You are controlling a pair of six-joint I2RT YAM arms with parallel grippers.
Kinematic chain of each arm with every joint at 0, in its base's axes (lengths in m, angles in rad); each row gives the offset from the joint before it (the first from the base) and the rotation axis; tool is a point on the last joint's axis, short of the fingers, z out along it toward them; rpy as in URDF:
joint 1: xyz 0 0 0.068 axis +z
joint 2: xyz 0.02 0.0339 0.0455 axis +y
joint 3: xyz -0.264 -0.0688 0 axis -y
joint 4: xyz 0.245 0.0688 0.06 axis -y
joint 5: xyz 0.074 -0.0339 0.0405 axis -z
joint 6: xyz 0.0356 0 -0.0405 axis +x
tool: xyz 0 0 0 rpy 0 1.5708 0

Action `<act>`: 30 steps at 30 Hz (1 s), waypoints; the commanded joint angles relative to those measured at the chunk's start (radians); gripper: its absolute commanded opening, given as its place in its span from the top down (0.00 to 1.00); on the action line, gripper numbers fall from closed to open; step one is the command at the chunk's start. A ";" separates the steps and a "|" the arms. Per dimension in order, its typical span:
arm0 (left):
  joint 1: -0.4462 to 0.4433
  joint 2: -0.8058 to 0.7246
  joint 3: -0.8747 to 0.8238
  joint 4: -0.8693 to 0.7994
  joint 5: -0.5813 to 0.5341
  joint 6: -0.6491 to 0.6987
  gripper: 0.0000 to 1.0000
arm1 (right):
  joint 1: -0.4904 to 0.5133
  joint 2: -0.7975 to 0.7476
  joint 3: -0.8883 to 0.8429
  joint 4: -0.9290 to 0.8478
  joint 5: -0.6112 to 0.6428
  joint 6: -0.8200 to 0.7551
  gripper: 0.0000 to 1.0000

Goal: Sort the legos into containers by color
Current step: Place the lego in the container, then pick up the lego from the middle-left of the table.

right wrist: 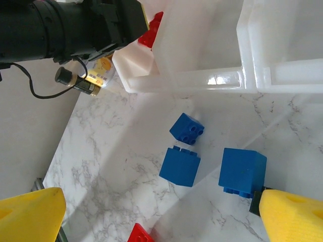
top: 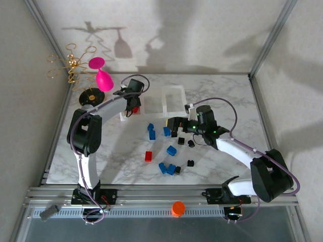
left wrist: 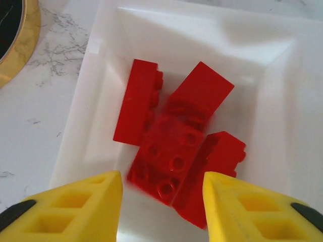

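My left gripper [top: 133,105] [left wrist: 162,206] hangs open over the leftmost of the containers [top: 123,117] [left wrist: 262,65]. Several red legos [left wrist: 139,103] lie piled in that bin, and one red brick [left wrist: 169,159] shows blurred just below the spread yellow fingers [left wrist: 96,206]. My right gripper [top: 176,125] [right wrist: 162,206] stands wide open above the table, holding nothing. Under it lie three blue legos [right wrist: 179,166], one [right wrist: 242,171] seen beside the right finger, plus a red brick [right wrist: 139,234]. More blue [top: 171,150], red [top: 148,156] and black [top: 191,163] legos lie scattered mid-table.
A dark gold-rimmed base [top: 90,97] [left wrist: 12,35] sits just left of the bins. A pink glass [top: 103,78] and a gold wire ornament [top: 70,63] stand at the back left. An orange cap [top: 177,207] rests on the near rail. The left arm [right wrist: 65,27] crosses above the bin row.
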 commanded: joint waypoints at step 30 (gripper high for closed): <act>-0.508 -0.587 -0.661 -0.101 0.185 -0.440 0.40 | 0.108 -0.077 -0.094 -0.225 0.096 -0.104 0.01</act>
